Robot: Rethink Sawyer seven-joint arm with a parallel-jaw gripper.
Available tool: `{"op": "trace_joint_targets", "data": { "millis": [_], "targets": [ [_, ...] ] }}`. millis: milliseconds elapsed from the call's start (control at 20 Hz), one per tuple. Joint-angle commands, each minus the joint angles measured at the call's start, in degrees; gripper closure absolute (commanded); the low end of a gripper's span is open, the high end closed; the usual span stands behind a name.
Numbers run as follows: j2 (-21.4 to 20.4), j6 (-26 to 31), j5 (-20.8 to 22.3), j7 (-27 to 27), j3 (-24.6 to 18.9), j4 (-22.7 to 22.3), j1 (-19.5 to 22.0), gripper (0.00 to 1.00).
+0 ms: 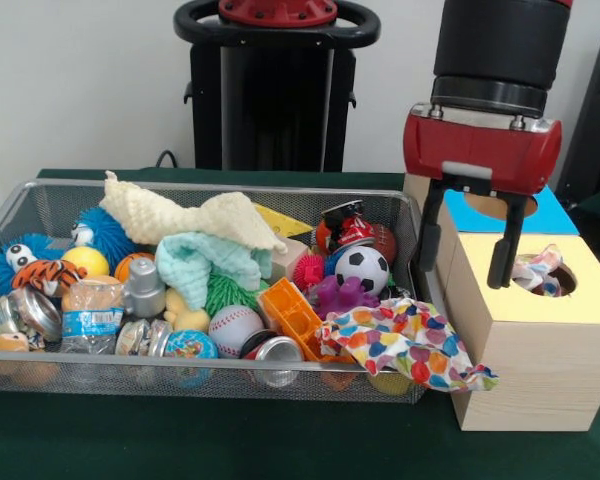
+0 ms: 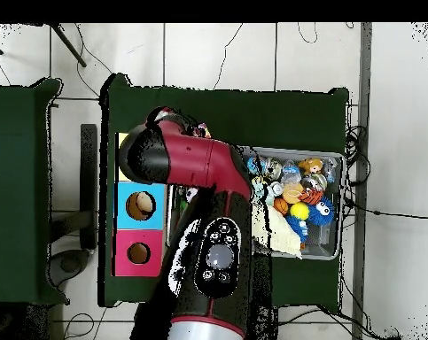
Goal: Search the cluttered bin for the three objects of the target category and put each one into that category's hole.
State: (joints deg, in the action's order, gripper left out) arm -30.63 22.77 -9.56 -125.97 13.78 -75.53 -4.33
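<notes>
Over yellow box edge by bin, near table's right edge in front view: my gripper (image 1: pixel 467 243), jaws wide, holding nothing. One spotty cloth (image 1: pixel 538 272) sits in hole. Second spotty cloth (image 1: pixel 410 343) hangs over bin (image 1: pixel 220 187) rim. Third unseen.

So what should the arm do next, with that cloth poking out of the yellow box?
Probably lift straight up, then swing over to the bin. The gripper hangs open over the yellow box's edge by the bin, and a spotted cloth already sits in the hole, so that one looks delivered. Another spotted cloth drapes over the bin's corner beside the box, an easy next pick.
</notes>
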Motion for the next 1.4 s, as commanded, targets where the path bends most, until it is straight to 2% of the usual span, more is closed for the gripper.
{"op": "trace_joint_targets", "data": {
  "millis": [50, 400, 700, 1050, 1400],
  "targets": [
    [3.9, 1.7, 3.5, -1.1, -3.0, 3.2, 1.7, 0.00],
    [7.5, 0.7, 2.5, -7.7, 1.9, 4.5, 0.1, 0.00],
    [8.4, -0.7, 0.8, -11.0, 4.5, 3.2, -0.2, 0.00],
    [8.5, -2.1, -2.3, -12.6, 2.9, -0.7, 2.6, 0.00],
    [8.5, -2.8, -4.5, -14.3, 2.7, -3.3, 2.0, 0.00]
  ]
}}
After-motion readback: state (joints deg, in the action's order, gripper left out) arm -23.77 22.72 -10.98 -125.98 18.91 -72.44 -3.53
